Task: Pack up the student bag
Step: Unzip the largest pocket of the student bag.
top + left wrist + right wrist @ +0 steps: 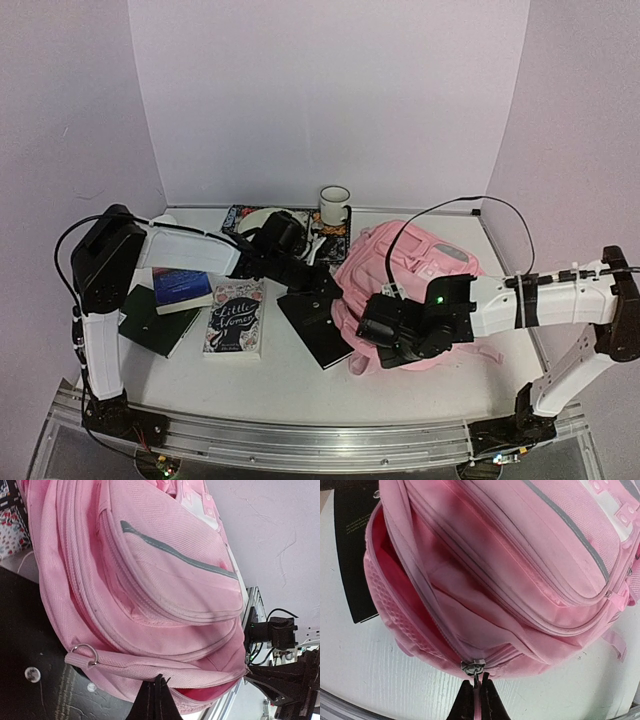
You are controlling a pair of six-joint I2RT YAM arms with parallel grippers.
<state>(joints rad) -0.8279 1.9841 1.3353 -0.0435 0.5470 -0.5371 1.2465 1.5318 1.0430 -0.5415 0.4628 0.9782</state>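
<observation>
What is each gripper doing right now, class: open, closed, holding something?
Left gripper: closed against the edge of the student bag; grip unclear.
Right gripper: closed on the bag's zipper pull.

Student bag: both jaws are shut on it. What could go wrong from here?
1. The right jaws pinch only the small zipper pull. A hard tug could slip it out, or the slider may jam on the slack fabric of the student bag.
2. The left jaws hold just a thin edge at the opening. If it slips, the bag may slide.
3. The black book lies against the bag and could get dragged.
</observation>
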